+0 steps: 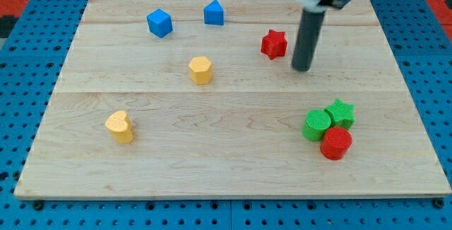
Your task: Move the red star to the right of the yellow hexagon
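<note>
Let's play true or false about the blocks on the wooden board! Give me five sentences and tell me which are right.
1. My tip is just to the view's right of the red star, not touching it. True.
2. The red star sits at the view's left of the yellow hexagon. False: it is to the hexagon's right and nearer the view's top.
3. Two blue blocks, a cube and a house-shaped one, sit near the view's top. True.
4. The yellow heart touches the hexagon. False: they lie well apart.
5. The green star, green cylinder and red cylinder huddle together at the view's lower right. True.
</note>
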Controlling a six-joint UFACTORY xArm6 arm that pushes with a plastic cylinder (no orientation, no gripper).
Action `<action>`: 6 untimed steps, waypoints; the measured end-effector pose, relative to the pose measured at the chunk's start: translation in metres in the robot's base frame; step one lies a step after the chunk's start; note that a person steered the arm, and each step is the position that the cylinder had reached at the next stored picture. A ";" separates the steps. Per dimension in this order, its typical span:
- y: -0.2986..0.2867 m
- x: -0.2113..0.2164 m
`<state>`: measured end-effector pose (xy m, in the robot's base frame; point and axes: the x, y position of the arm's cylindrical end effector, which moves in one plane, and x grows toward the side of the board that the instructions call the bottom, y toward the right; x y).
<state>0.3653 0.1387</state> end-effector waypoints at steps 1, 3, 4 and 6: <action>-0.005 -0.065; -0.055 -0.024; -0.062 -0.053; -0.065 -0.002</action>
